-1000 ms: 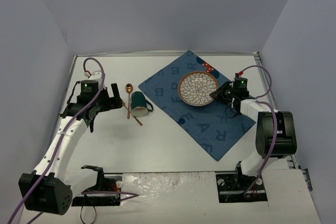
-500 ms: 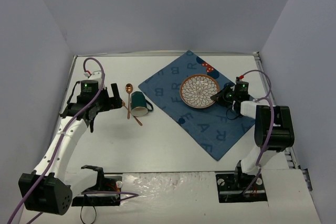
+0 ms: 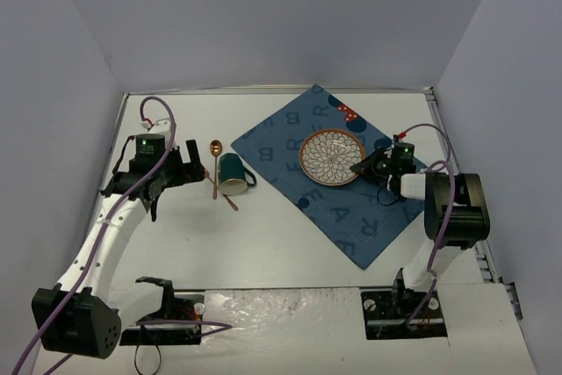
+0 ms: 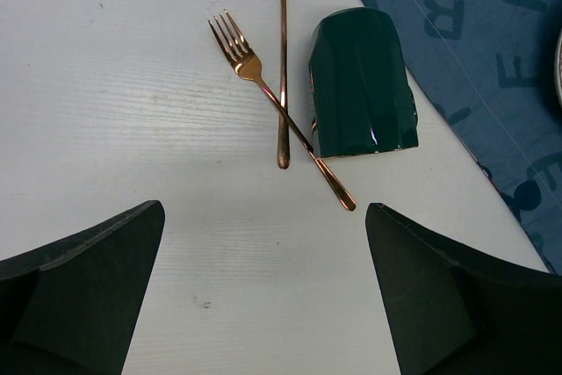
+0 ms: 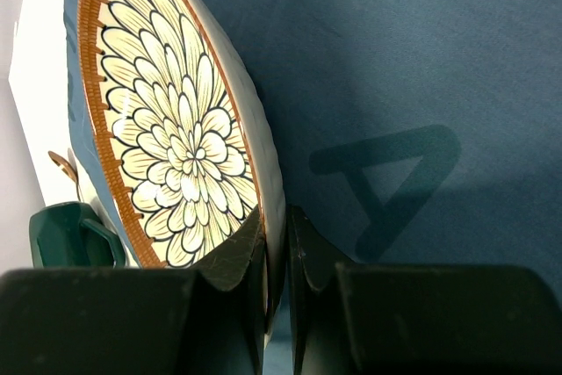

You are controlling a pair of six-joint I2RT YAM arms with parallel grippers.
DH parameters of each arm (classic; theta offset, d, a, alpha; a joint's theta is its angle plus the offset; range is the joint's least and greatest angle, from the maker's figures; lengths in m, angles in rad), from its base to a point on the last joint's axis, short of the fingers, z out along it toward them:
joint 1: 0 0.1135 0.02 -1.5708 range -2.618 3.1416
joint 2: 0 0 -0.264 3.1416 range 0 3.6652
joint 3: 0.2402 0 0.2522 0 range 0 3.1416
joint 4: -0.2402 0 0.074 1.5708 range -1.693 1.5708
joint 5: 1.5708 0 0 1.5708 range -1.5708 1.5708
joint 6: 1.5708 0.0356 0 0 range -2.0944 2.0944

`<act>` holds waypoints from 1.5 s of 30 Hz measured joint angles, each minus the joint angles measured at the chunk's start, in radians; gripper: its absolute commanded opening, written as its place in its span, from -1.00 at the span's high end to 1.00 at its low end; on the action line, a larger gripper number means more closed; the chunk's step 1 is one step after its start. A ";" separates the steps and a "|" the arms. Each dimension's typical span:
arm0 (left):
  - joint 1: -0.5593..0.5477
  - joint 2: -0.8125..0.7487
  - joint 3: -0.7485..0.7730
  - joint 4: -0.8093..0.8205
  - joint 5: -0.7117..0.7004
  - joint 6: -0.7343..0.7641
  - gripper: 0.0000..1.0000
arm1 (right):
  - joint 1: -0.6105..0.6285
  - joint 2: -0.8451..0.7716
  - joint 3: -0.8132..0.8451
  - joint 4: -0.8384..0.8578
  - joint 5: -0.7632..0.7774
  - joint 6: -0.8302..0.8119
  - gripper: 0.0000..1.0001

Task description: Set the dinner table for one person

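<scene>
the dinner table (image 3: 263,243) is the big white surface under everything, with both arms bolted at its near edge. a blue mat (image 3: 351,217) printed with letters lies cornerwise on its right half. the right gripper (image 5: 275,234) is clenched on the near rim of a plate (image 5: 176,147), one finger on the flowered inside and the other on the white underside. the plate sits over the middle of the mat, and i cannot tell if its far edge touches the cloth.

the left gripper (image 4: 265,208) hangs released, its jaws spread wide and holding nothing, above bare table on the left side. just beyond it lie a green cup (image 4: 360,81), a copper spoon (image 4: 283,59) and a copper fork (image 4: 241,54). the cup is on its side, near the mat's left corner but off the cloth. the spoon lies straight beside the cup, bowl toward the far wall. the fork crosses the spoon's handle at a slant, and its own handle end passes by the cup's rim.
</scene>
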 measured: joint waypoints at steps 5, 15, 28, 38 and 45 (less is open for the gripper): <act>0.000 0.002 0.000 0.000 0.004 0.000 -0.94 | -0.005 0.005 0.000 0.005 -0.010 -0.008 0.45; 0.002 0.007 0.000 0.001 0.018 0.000 -0.94 | -0.008 -0.063 0.018 -0.064 0.035 -0.098 -0.41; -0.002 0.047 0.000 0.012 0.065 0.003 -0.94 | 0.207 -0.446 0.065 -0.383 0.392 -0.282 -0.71; -0.212 0.006 -0.163 0.160 -0.030 0.058 -0.92 | 0.241 -0.686 -0.030 -0.422 0.358 -0.318 -0.71; -0.250 -0.023 -0.324 0.379 -0.187 -0.022 -0.77 | 0.242 -0.761 -0.086 -0.371 0.292 -0.330 -0.71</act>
